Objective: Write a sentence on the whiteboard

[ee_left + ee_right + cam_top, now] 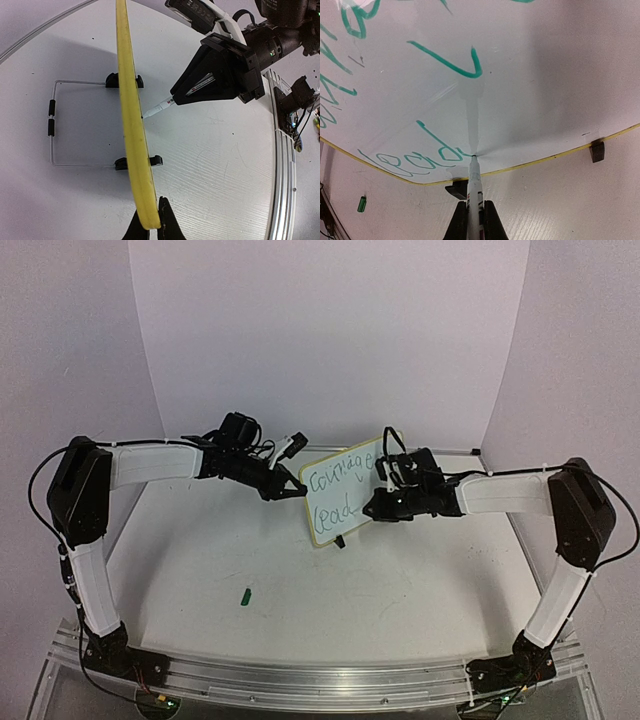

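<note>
Closest to the lens, our right gripper was clamped on a white-barrelled marker, its tip touching the whiteboard just after the word "lead". We saw the sentence running in two slanted green lines across the board, which stood tilted on black feet on the table, between both arms. Our left gripper pinched the board's yellow rim at one edge. We judged the board light, stiff and slick-faced, apt to tip or skid under pen pressure. The rim looked the place to hold it, since a grip on the face would smear wet ink. A green cap lay well apart.
</note>
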Robot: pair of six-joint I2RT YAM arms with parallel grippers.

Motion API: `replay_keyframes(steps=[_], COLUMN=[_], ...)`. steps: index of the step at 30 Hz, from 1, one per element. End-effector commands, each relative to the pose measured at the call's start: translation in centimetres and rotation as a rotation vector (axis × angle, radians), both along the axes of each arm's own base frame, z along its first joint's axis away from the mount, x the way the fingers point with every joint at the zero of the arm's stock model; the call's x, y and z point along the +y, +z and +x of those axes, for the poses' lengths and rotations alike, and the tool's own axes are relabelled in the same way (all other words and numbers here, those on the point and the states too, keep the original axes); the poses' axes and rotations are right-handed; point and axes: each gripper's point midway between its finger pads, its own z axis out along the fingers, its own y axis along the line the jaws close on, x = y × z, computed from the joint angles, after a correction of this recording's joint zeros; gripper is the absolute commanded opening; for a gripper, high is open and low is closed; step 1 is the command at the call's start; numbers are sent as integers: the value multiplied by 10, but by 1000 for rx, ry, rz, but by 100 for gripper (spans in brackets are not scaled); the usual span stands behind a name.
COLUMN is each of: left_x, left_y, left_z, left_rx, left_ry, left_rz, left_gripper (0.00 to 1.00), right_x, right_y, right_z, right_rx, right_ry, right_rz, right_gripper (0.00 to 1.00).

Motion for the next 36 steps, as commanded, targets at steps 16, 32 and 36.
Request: replay_keyframes(steps=[16, 32, 36], left_x=[-5, -4, -4], left_y=[-2, -2, -3], left_z=[-14, -14, -14], left_rx=[44, 40, 39], left_ry=[-40, -37, -38], left_rz=[15, 19, 21], left_gripper=[0, 0, 0], right_x=[-18, -31, -30], right_y=[56, 31, 32], right_z=[5, 16, 24], right_rx=[-127, -54, -59], right_ry=[-73, -64, -70], right_rz=[46, 69, 79], right_gripper=[0, 0, 0])
